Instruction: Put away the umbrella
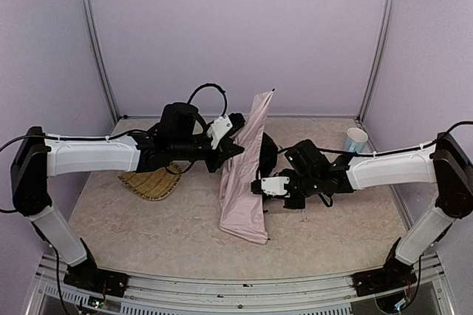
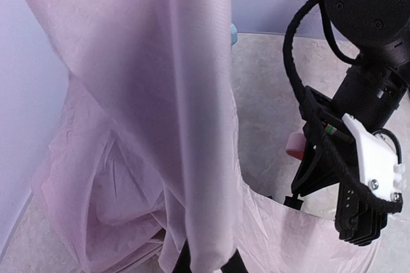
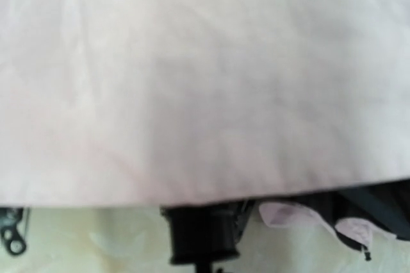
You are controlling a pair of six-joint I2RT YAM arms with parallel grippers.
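- The table [image 1: 148, 234] carries the umbrella [image 1: 247, 174] at its middle. The umbrella is half-collapsed and leans, with its tip up toward the far edge and loose pink cloth spilling to the surface toward the near edge.
- Handling, as a guess: the umbrella is light, and the cloth is thin, soft and slippery. It slides and bunches rather than bearing load, and the ribs look easy to bend. The firm holds are the shaft or the handle — cloth alone gives little control.
- The tray [image 1: 151, 182] lies left of centre under the left arm, near the umbrella but apart from it.
- The left gripper [image 1: 235, 136] comes in from the left and is clamped tight on a fold of cloth high on the umbrella. In the left wrist view the fold runs down between its fingers [image 2: 232, 263].
- The right gripper [image 1: 259, 184] comes in from the right, lower down, and is pinched shut at the umbrella's hem. Its own camera sees mostly cloth, with a black round part [image 3: 198, 234] beneath — shaft or handle, I cannot tell.
- A cup [image 1: 355, 138] stands near the far right corner, well apart.
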